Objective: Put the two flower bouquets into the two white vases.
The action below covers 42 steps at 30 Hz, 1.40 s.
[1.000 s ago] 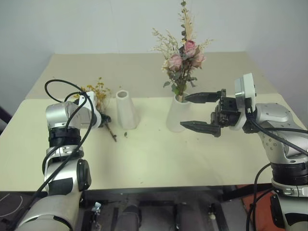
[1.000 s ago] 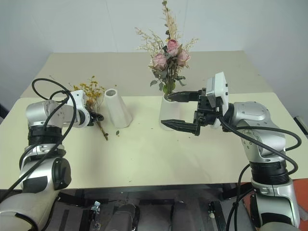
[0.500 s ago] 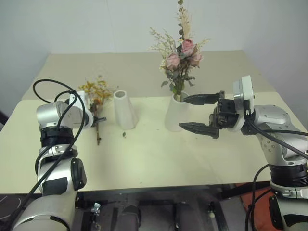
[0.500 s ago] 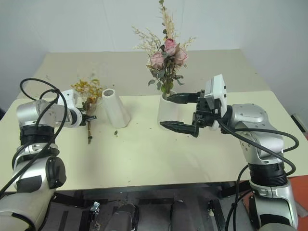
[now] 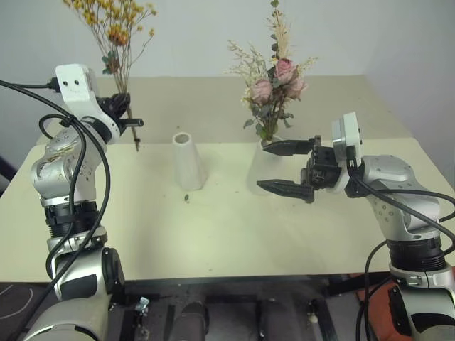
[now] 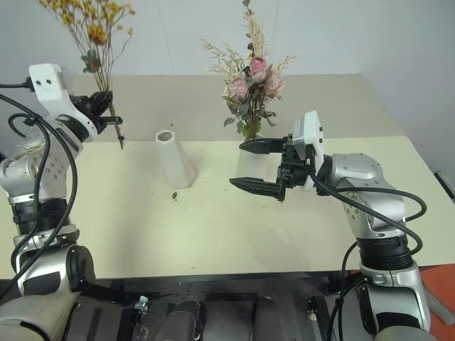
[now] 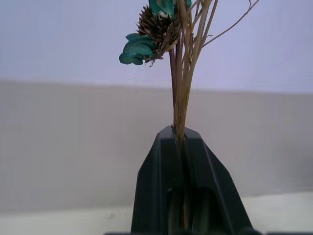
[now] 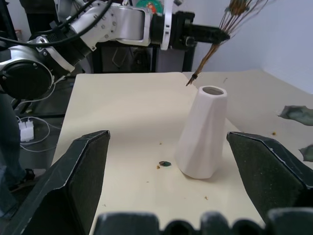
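– Where is your dried yellow bunch (image 5: 114, 28), and how does it point?

– At the upper left of the left eye view. Your left gripper (image 5: 126, 117) is clamped tight on its brown stems; the bunch stands nearly upright, blooms up, cut ends down, above the table (image 5: 213, 234).

– And the vases?

– The slim cone vase (image 5: 187, 162) stands empty at centre-left, mouth up. The stout vase (image 5: 264, 169) at centre holds the pink rose bouquet (image 5: 274, 85), upright.

– Your right gripper (image 5: 286, 167)?

– Spread wide, holding nothing, fingers level and pointing left, just beside the stout vase.
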### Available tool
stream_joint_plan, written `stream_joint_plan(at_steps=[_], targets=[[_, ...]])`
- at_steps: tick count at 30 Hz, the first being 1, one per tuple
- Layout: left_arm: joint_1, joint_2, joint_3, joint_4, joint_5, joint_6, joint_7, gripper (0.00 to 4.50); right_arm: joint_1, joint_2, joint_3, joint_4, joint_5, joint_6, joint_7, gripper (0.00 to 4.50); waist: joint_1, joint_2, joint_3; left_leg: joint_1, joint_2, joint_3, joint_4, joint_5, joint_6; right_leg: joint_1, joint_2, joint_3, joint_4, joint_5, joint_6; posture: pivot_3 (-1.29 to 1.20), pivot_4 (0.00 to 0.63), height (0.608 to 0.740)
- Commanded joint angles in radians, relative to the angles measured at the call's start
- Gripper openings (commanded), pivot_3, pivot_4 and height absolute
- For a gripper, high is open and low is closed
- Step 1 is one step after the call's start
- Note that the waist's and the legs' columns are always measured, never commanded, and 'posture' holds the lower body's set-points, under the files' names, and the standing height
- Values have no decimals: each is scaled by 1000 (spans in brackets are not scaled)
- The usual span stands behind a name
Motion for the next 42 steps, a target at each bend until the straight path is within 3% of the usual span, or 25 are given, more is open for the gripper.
stream_joint_plan(at_steps=[1,12,42], targets=[[-44,6,11,-70,-101,-81,-139,17,-18,1,-2,-25,-21,10,-45,4500,-2,0,0,0,0,0,0,0,0,0,0,0,0,0,0,0,150,740],[-72,17,-49,10,-213,-163,-452,17,-5,3,2,-74,-31,43,-110,4500,-5,0,0,0,0,0,0,0,0,0,0,0,0,0,0,0,150,740],[-91,21,-106,193,-150,-267,-505,17,37,8,-8,-124,-22,51,-161,4500,-6,0,0,0,0,0,0,0,1,0,1,0,0,0,0,0,150,740]])
